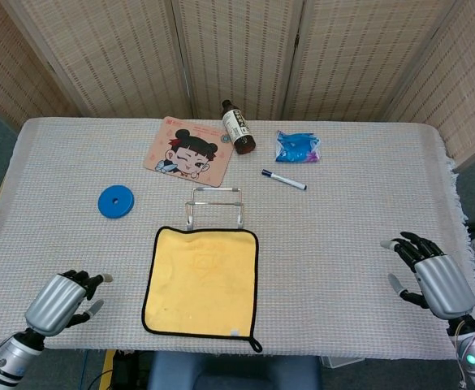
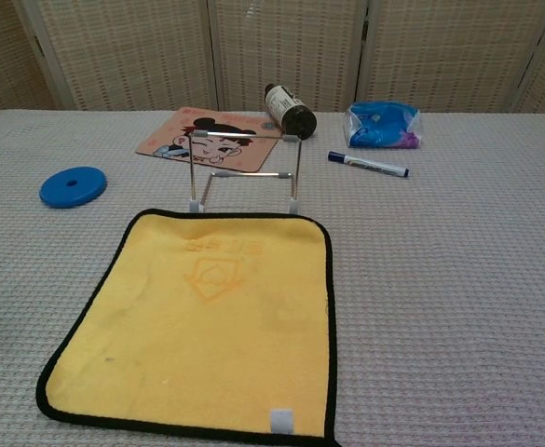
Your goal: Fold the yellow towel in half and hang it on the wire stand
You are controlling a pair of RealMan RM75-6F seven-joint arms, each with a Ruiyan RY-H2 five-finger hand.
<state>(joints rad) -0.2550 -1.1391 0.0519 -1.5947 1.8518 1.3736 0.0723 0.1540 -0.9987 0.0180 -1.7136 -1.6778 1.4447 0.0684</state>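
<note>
The yellow towel (image 1: 202, 281) lies flat before the wire stand (image 1: 214, 205), with left hand (image 1: 58, 300) and right hand (image 1: 429, 272) both empty, fingers spread.

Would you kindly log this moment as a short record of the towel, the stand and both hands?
yellow towel: flat, unfolded, on the table near the front edge
wire stand: upright just behind the towel, nothing hung on it
left hand: over the table's front left, clear of the towel, holding nothing
right hand: over the table's front right, fingers apart, holding nothing
fold: not yet begun
</note>
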